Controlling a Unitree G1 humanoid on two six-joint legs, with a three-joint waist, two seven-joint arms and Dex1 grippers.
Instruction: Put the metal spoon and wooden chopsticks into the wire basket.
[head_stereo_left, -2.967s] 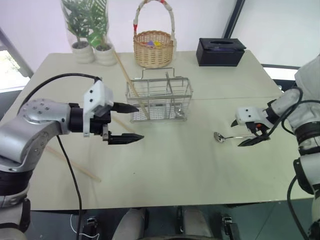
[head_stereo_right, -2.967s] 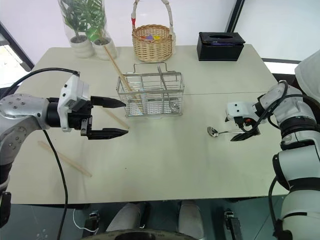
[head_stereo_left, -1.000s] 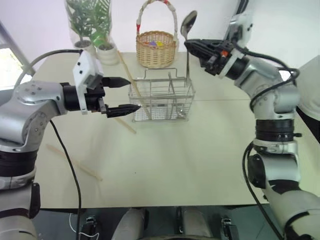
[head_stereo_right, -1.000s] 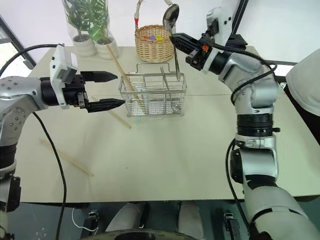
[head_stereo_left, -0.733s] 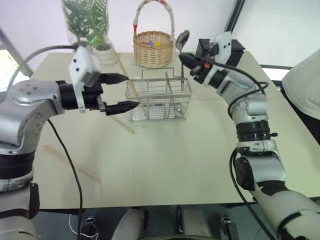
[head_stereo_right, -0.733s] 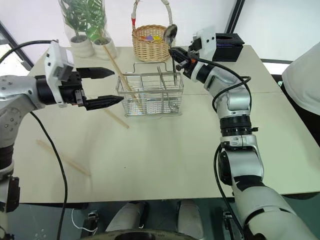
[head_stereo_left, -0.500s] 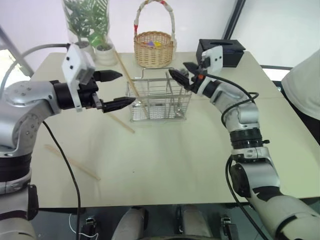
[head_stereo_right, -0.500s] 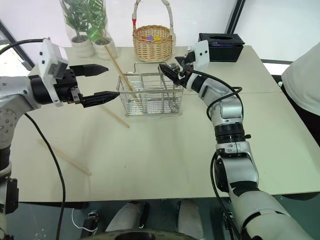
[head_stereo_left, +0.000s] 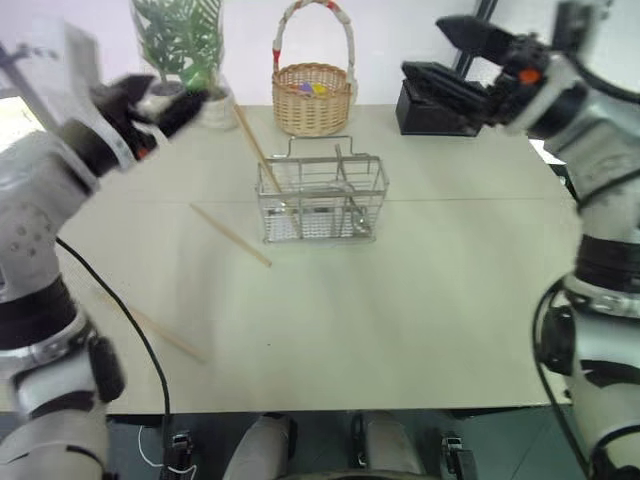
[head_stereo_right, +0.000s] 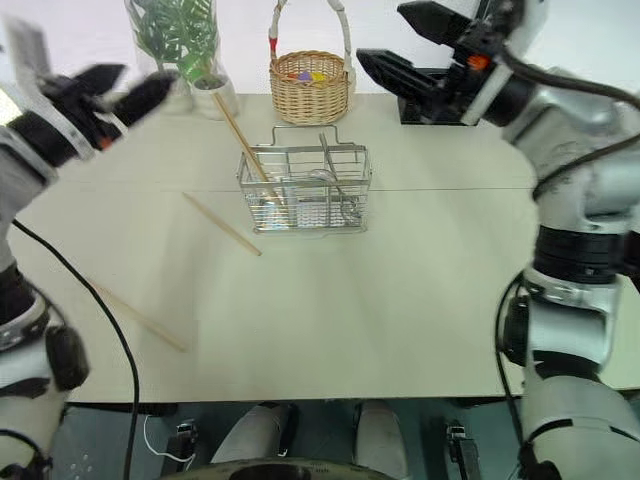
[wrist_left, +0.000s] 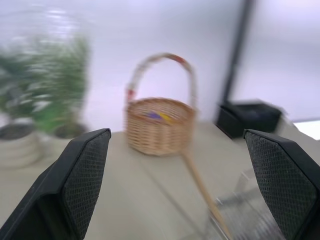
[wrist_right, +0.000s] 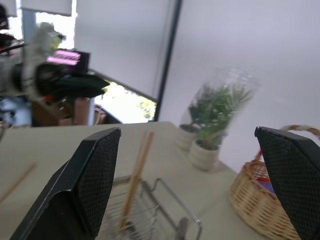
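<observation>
Wire basket (head_stereo_left: 322, 200): set mid-table, upright. One of the wooden chopsticks (head_stereo_left: 256, 150) is leaned in its left compartment, tip projecting toward the plant pots (head_stereo_left: 182, 100). The metal spoon (head_stereo_right: 334, 188) appears to be lodged in the right-hand compartment, though it is hard to tell apart from the wire.

Loose chopsticks: one (head_stereo_left: 230, 234) is laid diagonally just left of the basket; another (head_stereo_left: 165, 333) is laid near the table (head_stereo_left: 400, 300) front-left edge, well apart from everything, with open room around both for an approach from above.

Left gripper (head_stereo_right: 110, 88): raised over the back-left corner, fingers spread wide, nothing held.

Right gripper (head_stereo_left: 462, 58): raised near the black box (head_stereo_right: 420, 78), fingers spread wide, empty.

Wicker basket (head_stereo_left: 312, 95): stood behind the wire basket; not a target.
</observation>
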